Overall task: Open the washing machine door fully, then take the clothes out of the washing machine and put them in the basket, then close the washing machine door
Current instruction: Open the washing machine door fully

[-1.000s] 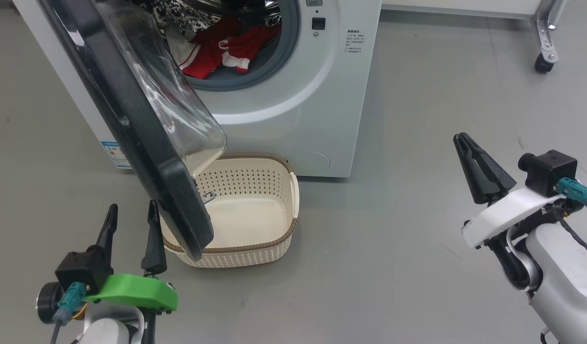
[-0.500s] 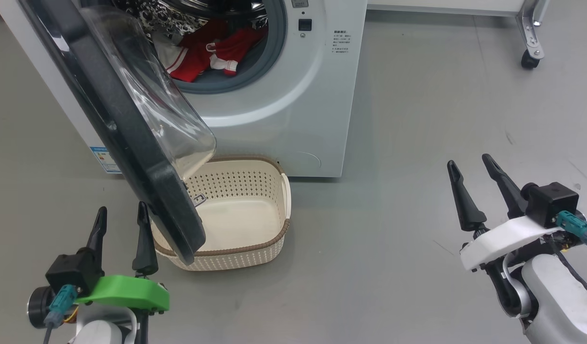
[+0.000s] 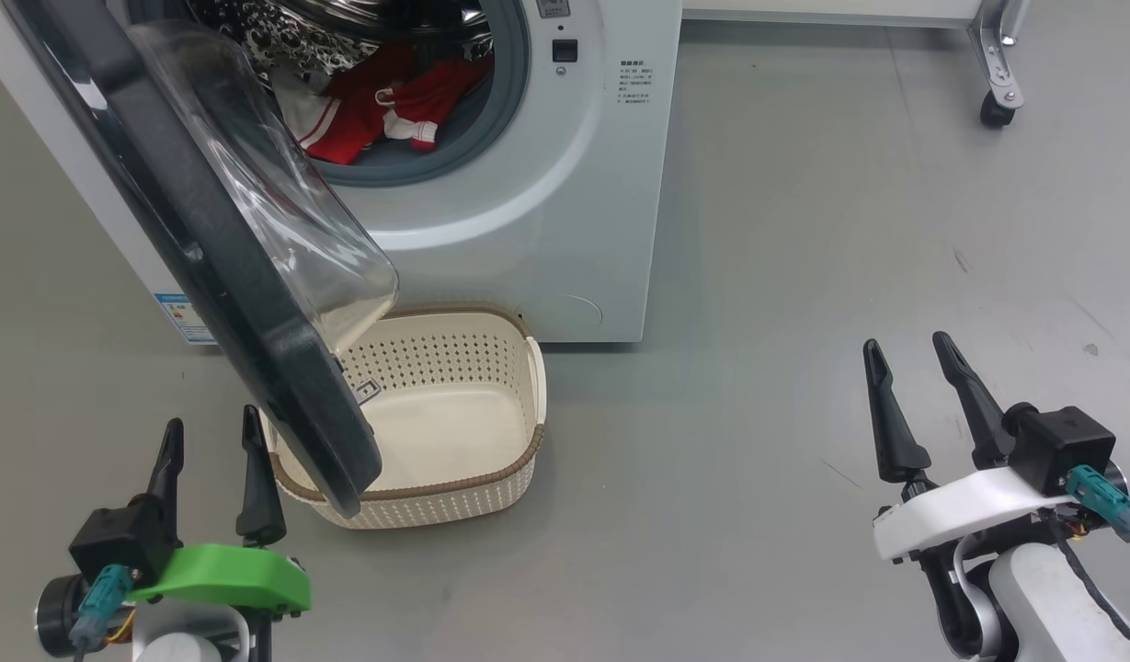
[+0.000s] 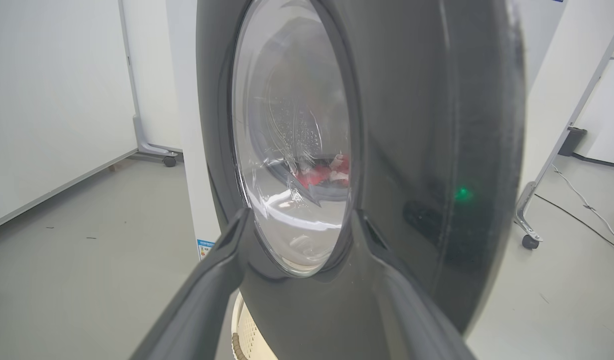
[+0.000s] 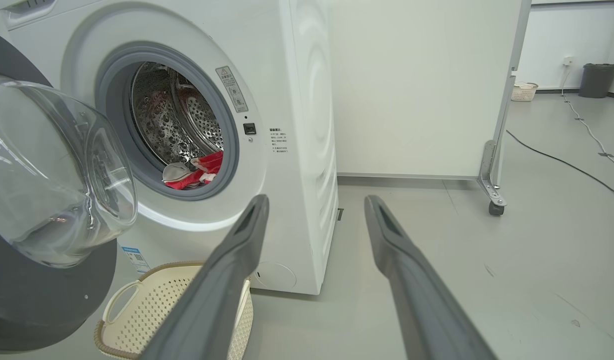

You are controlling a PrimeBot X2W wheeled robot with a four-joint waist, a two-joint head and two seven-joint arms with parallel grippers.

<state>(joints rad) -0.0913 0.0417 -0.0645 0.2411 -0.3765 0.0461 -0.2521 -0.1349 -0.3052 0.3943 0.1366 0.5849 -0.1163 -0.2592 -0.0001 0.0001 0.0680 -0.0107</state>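
Observation:
The white washing machine [image 3: 546,211] stands ahead with its door [image 3: 206,248] swung partway out over the basket [image 3: 436,506]. The black rim and glass bowl hang above the basket's left side. Red clothes [image 3: 381,101] with white trim lie at the drum's mouth, also seen as clothes [image 5: 202,172] from the right wrist. My left gripper [image 3: 211,418] is open just left of the door's lower edge, and the door [image 4: 426,150] fills the space close beyond the left gripper [image 4: 302,214]. My right gripper [image 3: 906,341] is open and empty over bare floor, far right of the basket [image 5: 137,305].
A white partition panel on a castor wheel [image 3: 992,110] stands behind and right of the machine. A cable [image 5: 561,160] runs across the grey floor toward a dark bin [image 5: 596,80]. Open floor lies between the machine and my right arm.
My right gripper went from shut to open and drew back lower in the head view. The head camera shifted, sliding the whole scene leftward. The door and clothes kept their places.

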